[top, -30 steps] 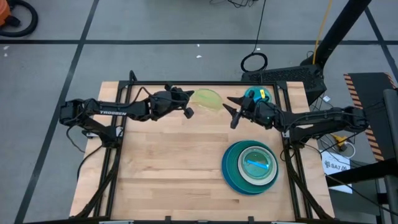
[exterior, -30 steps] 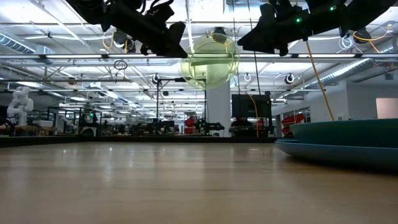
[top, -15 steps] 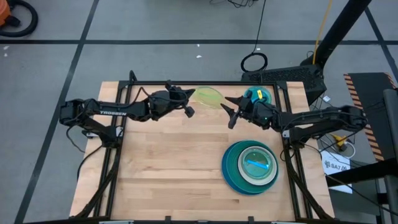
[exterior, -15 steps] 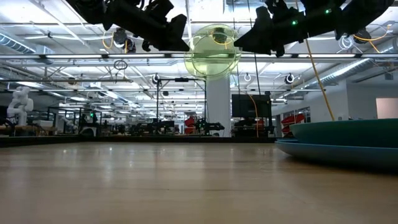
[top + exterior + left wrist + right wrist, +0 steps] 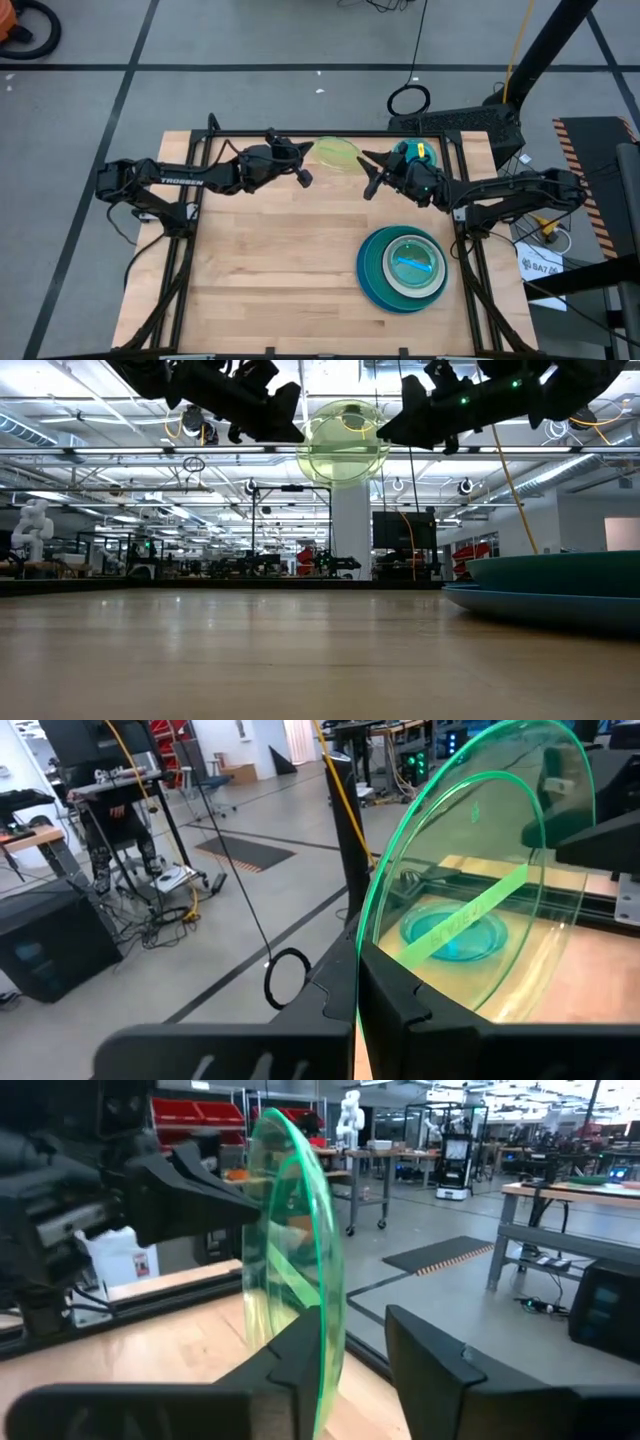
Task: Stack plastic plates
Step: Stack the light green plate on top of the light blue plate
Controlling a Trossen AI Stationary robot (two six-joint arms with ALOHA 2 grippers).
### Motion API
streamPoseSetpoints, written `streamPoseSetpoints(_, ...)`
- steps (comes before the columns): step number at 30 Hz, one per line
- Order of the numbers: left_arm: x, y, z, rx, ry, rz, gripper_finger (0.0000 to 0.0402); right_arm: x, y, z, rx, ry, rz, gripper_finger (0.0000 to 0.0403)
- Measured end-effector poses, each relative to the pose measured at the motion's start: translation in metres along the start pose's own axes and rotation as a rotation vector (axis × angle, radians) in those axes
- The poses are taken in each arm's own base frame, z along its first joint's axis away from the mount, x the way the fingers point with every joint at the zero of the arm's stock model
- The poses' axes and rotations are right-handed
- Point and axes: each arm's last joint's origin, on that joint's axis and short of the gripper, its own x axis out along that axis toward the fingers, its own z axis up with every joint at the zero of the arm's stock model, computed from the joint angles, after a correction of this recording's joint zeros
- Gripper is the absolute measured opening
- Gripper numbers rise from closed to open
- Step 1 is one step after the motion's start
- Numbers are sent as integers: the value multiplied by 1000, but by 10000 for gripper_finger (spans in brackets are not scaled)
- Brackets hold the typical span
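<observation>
While it hung in the air above the far edge of the bench [image 5: 270, 250], the lime green plate [image 5: 336, 154] stood on edge between the two arms. From the low view this translucent plate [image 5: 343, 443] showed as a full disc, well clear of the wooden surface.

At its left rim the left end effector [image 5: 304, 160] was clamped on the plate; in the left wrist view the rim ran down into the slot between its dark fingers [image 5: 400, 1010], which pressed it from both sides. At the opposite rim the right end effector [image 5: 366, 168] had its fingers spread, one on each side of the plate's edge. In the right wrist view one finger [image 5: 290, 1365] sat against or just beside the green rim, and the other finger [image 5: 440, 1360] stood apart from it, with a clear gap showing.

Near the bench's right front corner lay the stack of plates: a large blue plate [image 5: 368, 283] at the bottom, a large teal plate [image 5: 378, 252] on it, a white plate [image 5: 395, 284] inside that, and a translucent cyan plate [image 5: 412, 264] on top.

Beyond the right arm, on the bench near its far right corner, a teal object [image 5: 412, 152] with a yellow spot sat by the frame.
</observation>
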Motion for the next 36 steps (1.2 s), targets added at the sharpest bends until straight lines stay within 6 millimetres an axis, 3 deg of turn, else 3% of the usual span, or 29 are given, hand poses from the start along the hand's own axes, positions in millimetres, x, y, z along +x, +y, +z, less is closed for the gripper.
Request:
streamPoseSetpoints(16,0,0,2,-18,-18,-4,9,0,0,1,29,-5,2,35)
streamPoseSetpoints(22,0,0,2,-21,-19,-9,40,0,0,1,30,-5,-1,5)
streamPoseSetpoints(36,0,-3,2,-15,-23,-83,116,0,0,1,33,-11,3,6)
